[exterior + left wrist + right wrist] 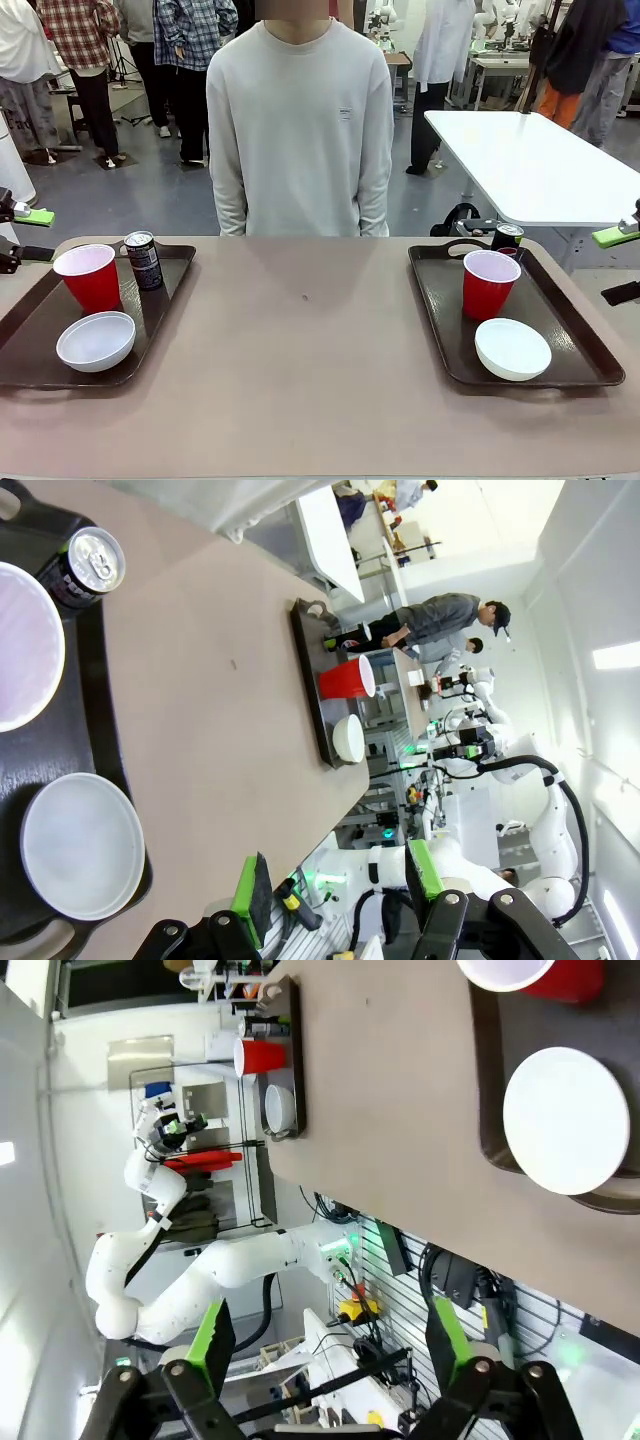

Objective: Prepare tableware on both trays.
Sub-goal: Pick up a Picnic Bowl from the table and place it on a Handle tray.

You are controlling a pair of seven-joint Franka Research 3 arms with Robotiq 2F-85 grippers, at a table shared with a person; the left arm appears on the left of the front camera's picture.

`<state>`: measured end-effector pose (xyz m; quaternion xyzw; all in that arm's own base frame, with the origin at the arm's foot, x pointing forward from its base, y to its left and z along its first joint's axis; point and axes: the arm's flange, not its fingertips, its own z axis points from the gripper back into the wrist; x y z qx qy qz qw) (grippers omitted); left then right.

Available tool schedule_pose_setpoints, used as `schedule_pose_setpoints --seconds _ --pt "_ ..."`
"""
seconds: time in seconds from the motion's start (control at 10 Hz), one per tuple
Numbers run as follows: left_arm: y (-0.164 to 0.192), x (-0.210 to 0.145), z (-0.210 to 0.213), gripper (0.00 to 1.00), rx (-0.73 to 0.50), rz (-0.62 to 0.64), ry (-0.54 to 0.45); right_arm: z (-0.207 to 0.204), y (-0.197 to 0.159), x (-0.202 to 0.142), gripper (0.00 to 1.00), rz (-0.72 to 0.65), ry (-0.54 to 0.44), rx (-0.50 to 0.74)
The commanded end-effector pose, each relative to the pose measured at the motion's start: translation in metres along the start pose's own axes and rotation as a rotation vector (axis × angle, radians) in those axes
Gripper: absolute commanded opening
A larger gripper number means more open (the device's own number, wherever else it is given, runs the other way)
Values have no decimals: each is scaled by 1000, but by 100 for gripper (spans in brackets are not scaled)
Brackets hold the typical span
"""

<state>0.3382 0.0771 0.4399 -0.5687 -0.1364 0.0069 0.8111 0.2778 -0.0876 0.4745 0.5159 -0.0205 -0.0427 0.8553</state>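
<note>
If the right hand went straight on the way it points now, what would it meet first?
Probably nothing on the table: the open right hand points past the table's near edge, toward equipment below it. The shallow round white bowl lies off to the side. Depth is unclear.

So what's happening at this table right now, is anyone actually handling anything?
Nothing is being handled. Both trays look set: the left tray holds a red cup, a white bowl and a drink can; the right tray holds its own red cup, bowl and can. The left pincer and right pincer are open and empty, off the table's edges. A person stands at the far side.
</note>
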Motion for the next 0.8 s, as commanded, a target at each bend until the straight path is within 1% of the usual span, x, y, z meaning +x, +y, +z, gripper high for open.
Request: schedule_pose_setpoints --seconds 0.0,0.7 --pt "0 1 0 72 -21 -9 -13 -5 4 4 100 6 9 31" --pt "0 1 0 72 -21 -9 -13 -5 4 4 100 6 9 31"
